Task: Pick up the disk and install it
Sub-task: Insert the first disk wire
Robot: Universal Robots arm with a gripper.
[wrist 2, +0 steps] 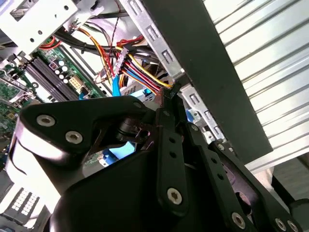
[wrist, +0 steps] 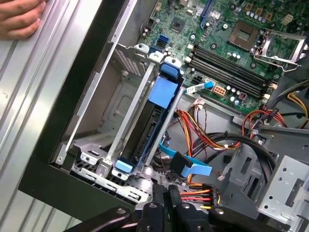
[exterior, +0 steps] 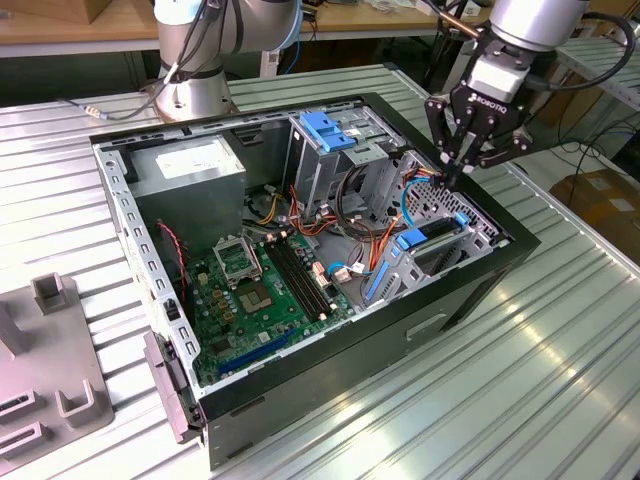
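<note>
- The disk (wrist: 145, 128) sits on its edge inside a metal drive bay (wrist: 96, 121) at one corner of the open computer case (exterior: 480, 275). A blue carrier frame (wrist: 164, 89) edges it, with a blue tab at each end.
- In the exterior view the same disk (exterior: 432, 240) shows as a dark slab with blue ends, close to the case wall on the exterior view's right.
- Its long axis runs along the bay rails, so in the first wrist view one short end points toward the gripper (wrist: 169, 193) and the other toward the motherboard (wrist: 227, 43).
- The gripper (exterior: 452, 172) hangs above the same corner of the case, just over the nearer end of the disk. Its fingers are nearly closed and seem to hold a wire connector; in the second wrist view the tips (wrist 2: 170, 92) are beside a bundle of coloured wires (wrist 2: 137, 72).
- I judge the disk is already in its slot, or very nearly.
- Around the bay: a blue flat cable (wrist: 186, 164) and red, orange and yellow power wires (wrist: 193, 130) lie just beside the disk and near the fingertips, and they could be in the way.
- A person's hand (wrist: 19, 17) rests on the ribbed table (exterior: 560, 330), outside the case.
</note>
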